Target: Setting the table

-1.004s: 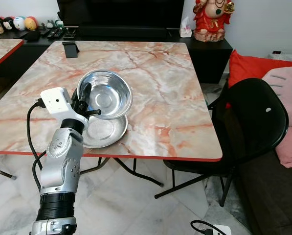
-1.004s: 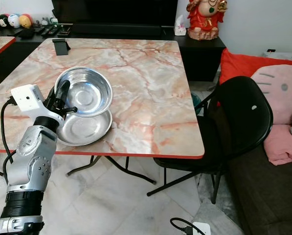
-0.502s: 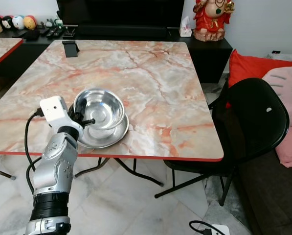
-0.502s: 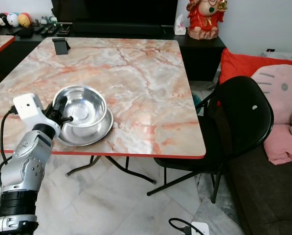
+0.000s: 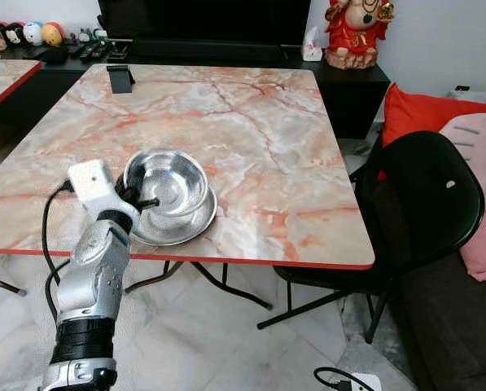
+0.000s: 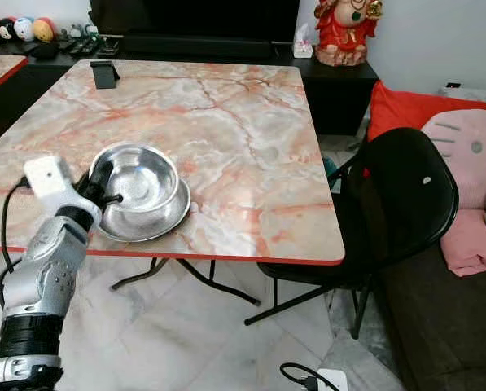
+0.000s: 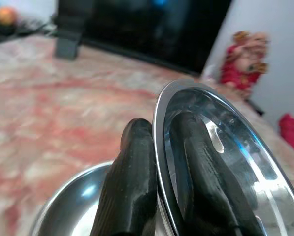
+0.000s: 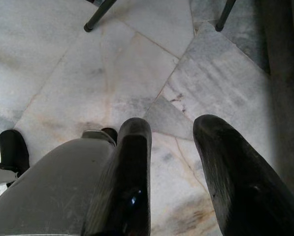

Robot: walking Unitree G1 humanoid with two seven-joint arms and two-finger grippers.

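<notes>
- The steel bowl (image 5: 164, 181), tipped up on edge and raised above the plate (image 5: 180, 229) a second ago, is still held tilted over that plate.
- The left gripper (image 5: 137, 198) has come down and drawn back toward the table's near edge with the bowl, still pinching its rim.
- The lowering was mostly done half a second ago; since then, as far as the blur allows, the bowl has barely shifted.

left tool (image 6: 104, 194) gripping steel bowl (image 6: 138, 181), plate (image 6: 149, 220) beneath
</notes>
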